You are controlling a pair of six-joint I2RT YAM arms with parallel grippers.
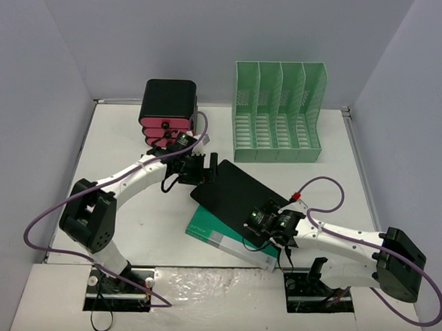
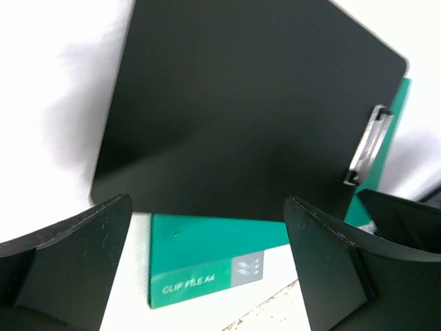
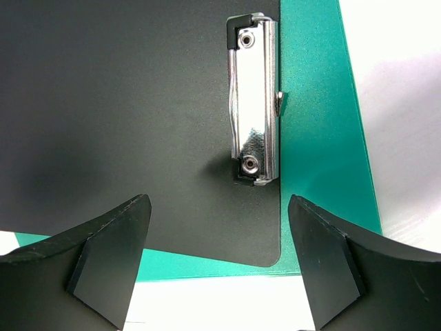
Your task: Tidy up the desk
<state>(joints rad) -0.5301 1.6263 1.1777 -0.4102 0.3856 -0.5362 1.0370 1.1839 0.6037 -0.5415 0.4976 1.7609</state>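
On the white desk (image 1: 127, 140) a black clipboard (image 1: 234, 195) lies slanted on top of a green clip file (image 1: 208, 232). My left gripper (image 1: 206, 172) hovers open at the clipboard's far left corner; in the left wrist view the clipboard (image 2: 248, 110) and the file's labelled spine (image 2: 200, 272) lie beyond the gripper (image 2: 207, 241), nothing between its fingers. My right gripper (image 1: 261, 219) stands open over the clipboard's near right end. In the right wrist view the metal clip (image 3: 253, 100) and the board's corner lie just ahead of the gripper (image 3: 217, 258), with the green file (image 3: 317, 124) showing beside them.
A mint green file rack (image 1: 279, 113) with several slots stands at the back right. A black and pink drawer unit (image 1: 168, 113) stands at the back, just behind my left wrist. Grey walls close the desk on three sides.
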